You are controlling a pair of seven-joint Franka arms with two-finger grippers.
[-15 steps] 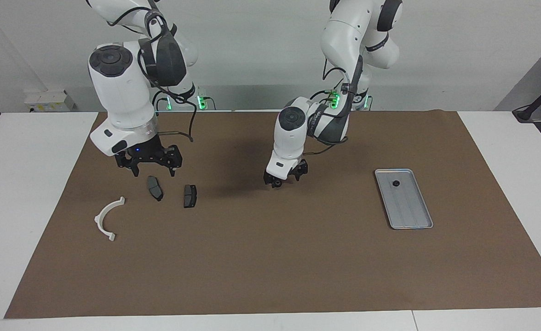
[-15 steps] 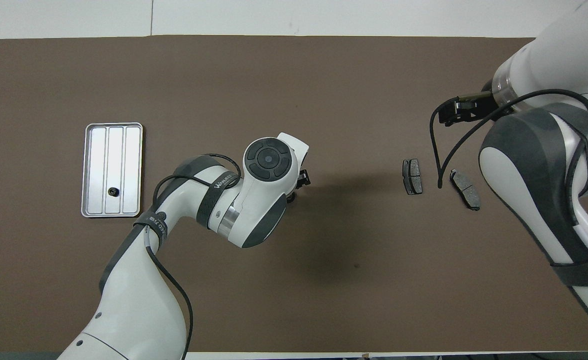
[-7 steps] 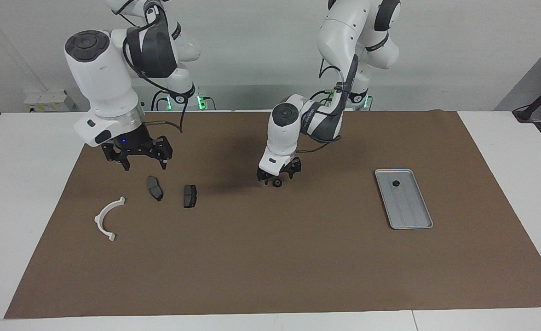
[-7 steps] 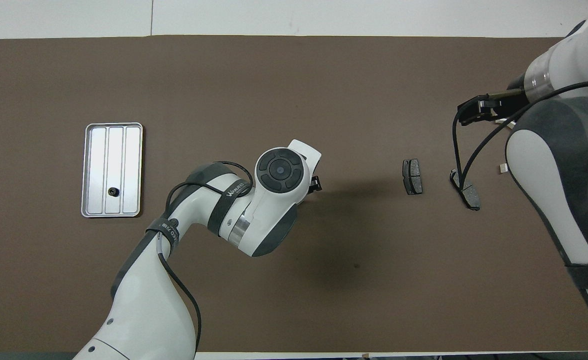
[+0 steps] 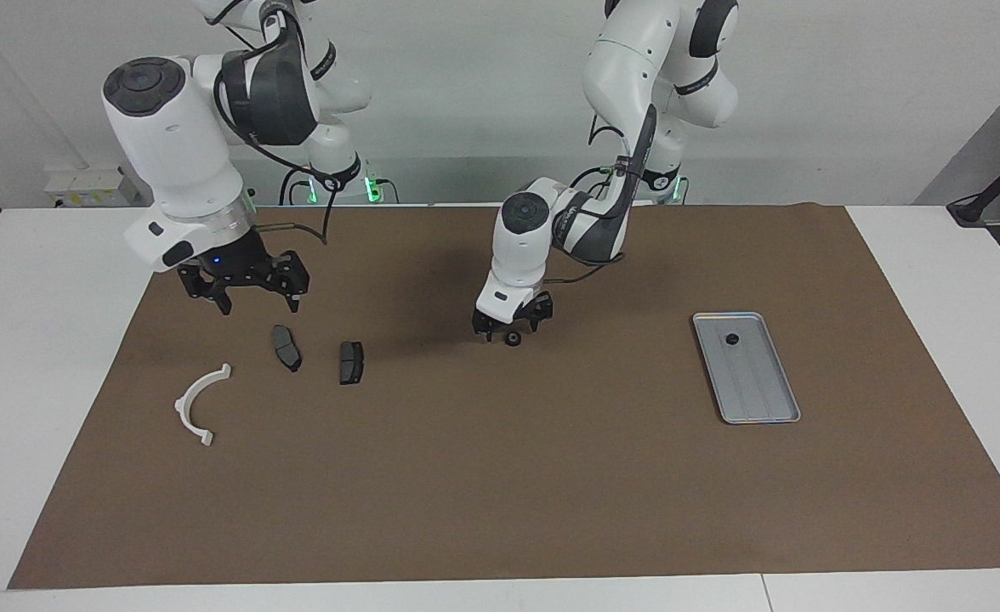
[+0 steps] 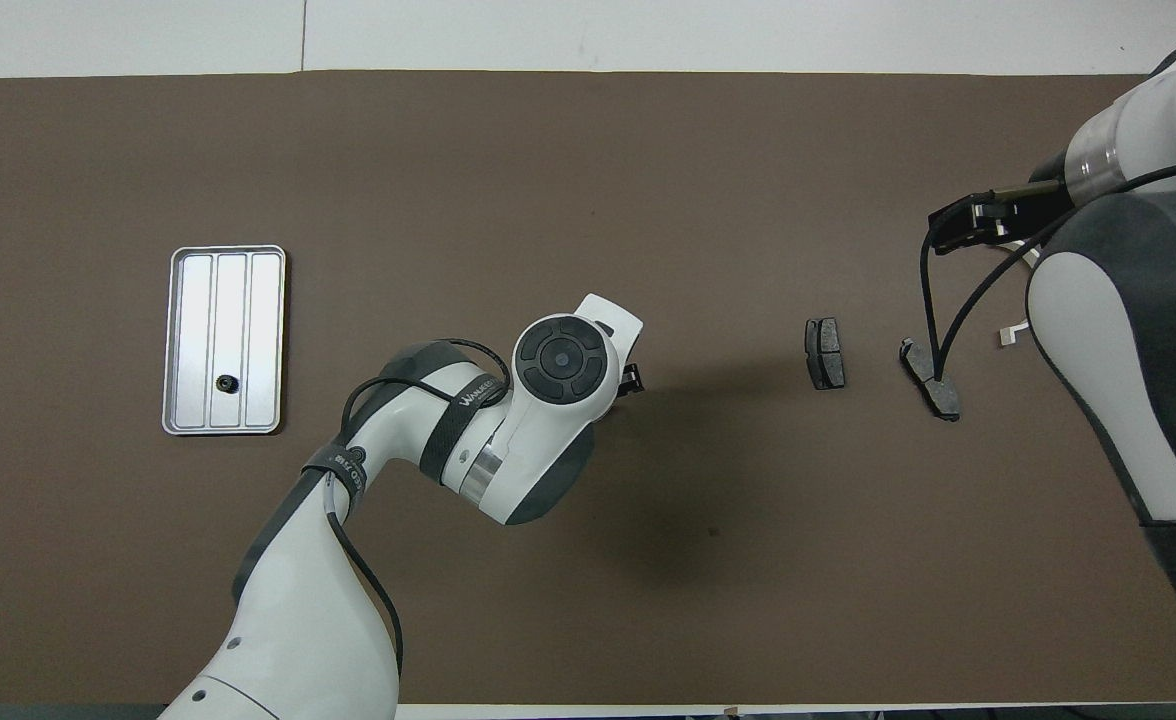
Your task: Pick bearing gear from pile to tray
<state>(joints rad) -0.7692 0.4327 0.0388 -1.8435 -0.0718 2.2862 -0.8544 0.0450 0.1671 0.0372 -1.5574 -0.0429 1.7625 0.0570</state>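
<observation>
Brown mat [image 5: 500, 476], left claw [image 5: 508, 327] low.

Only one marking can be made out: pale lettering on the dark band [image 6: 453, 425] around the left arm's forearm, overhead view. It starts "WAN" and the remaining letters cannot be made out. A second dark strap [image 6: 343, 462] lower on the same arm carries small pale characters, unreadable. In the facing view the band on that arm [image 5: 565, 223] also shows pale print, unreadable there.

No print shows on the tray [image 6: 176, 300], the brake pads [image 6: 825, 352], the white half-ring [image 5: 197, 405] or the brown mat [image 6: 588, 150] covering the desk.
</observation>
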